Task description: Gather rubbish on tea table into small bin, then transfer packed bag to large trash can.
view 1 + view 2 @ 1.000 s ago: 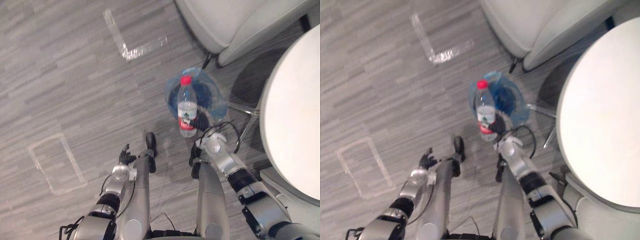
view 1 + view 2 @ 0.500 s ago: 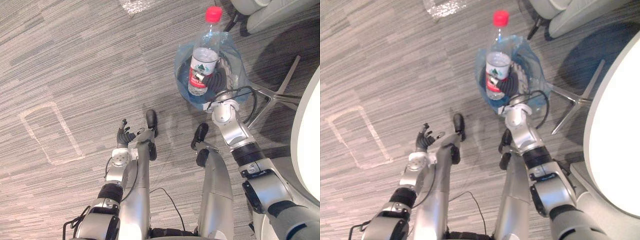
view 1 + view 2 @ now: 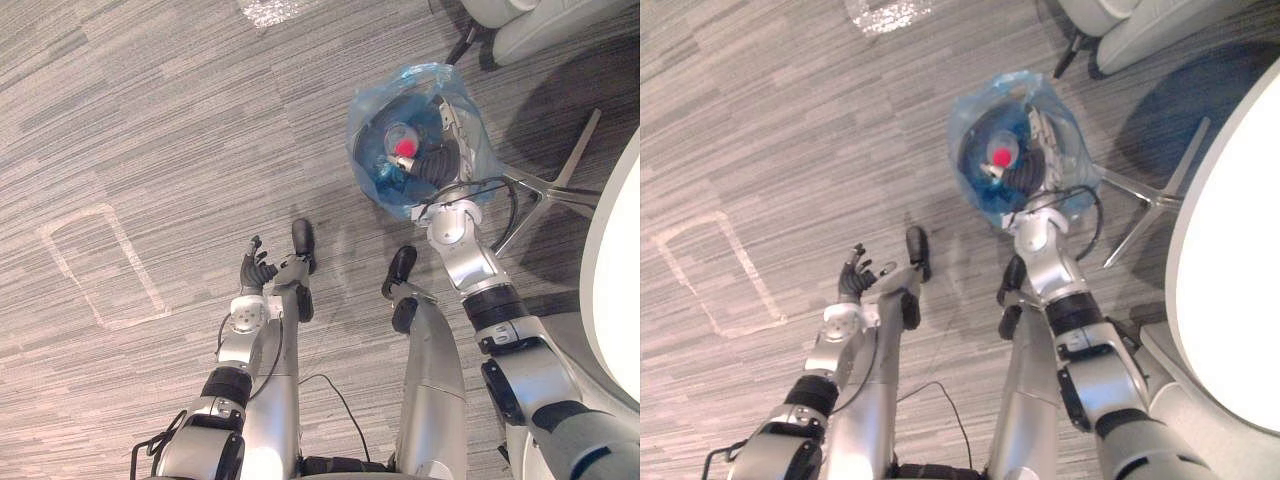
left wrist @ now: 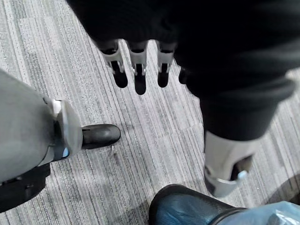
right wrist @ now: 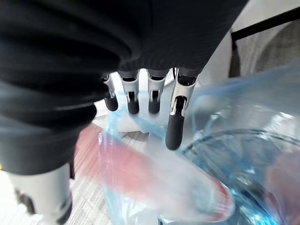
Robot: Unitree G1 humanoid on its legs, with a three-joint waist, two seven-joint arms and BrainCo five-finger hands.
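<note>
Two silver-grey arms, dark ribbed wrist covers, left hand (image 3: 255, 272) and right hand (image 5: 174, 124) silver-fingered, dark-tipped.

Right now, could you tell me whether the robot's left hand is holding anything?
No, the left hand has its fingers straight over the floor, with nothing between them.

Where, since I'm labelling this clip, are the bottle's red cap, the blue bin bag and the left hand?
bottle's red cap (image 3: 404, 147): left eye view, top of the cap.
blue bin bag (image 3: 365, 110): left eye view, bare plastic side wall.
left hand (image 3: 257, 273): left eye view, the palm.
</note>
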